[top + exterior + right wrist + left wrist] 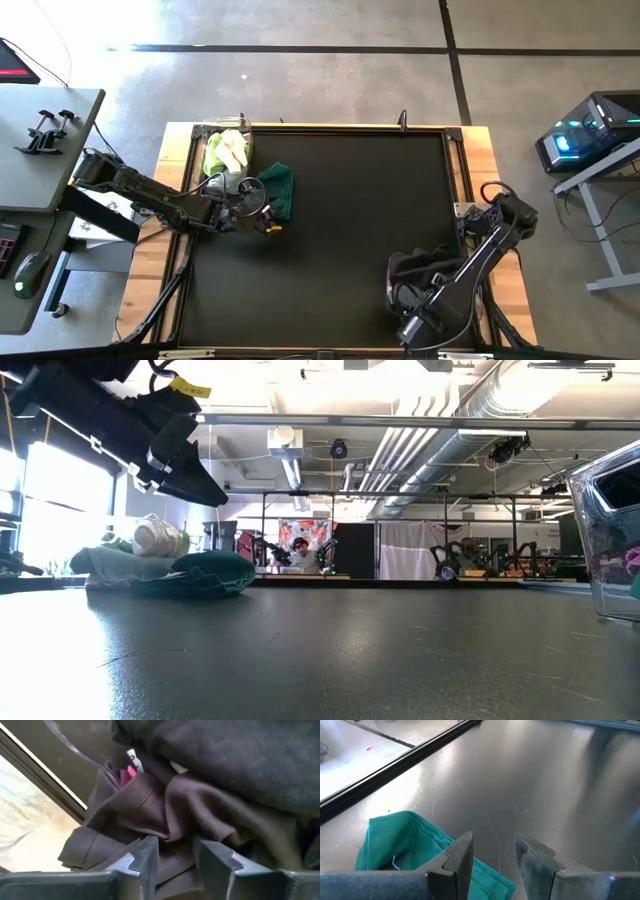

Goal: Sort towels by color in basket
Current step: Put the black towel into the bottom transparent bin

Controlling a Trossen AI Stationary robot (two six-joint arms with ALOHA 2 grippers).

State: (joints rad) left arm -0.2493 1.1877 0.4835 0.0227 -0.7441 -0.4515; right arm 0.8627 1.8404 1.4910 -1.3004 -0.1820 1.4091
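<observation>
A folded dark teal-green towel (279,190) (405,847) (200,572) lies flat on the black mat near the far left corner. Beside it, a lime green towel (214,155) and a cream-white towel (234,150) sit in a heap. My left gripper (269,216) (492,847) (214,494) hangs open just above the teal towel's near edge and touches nothing. My right gripper (408,326) (175,850) is open at the near right, down in the clear basket (610,530) over black and dark brown towels (165,815) (425,275). A magenta scrap (127,774) peeks out between them. My right gripper's open fingers (146,852) stand on either side of a fold of the dark cloth (172,827), coming at it from above. I cannot tell whether they touch it.
A raised frame (350,128) edges the black mat (350,230), whose middle shows bare. The basket's clear wall (75,750) runs close beside my right gripper. A side table with clamps (45,130) stands off the left edge.
</observation>
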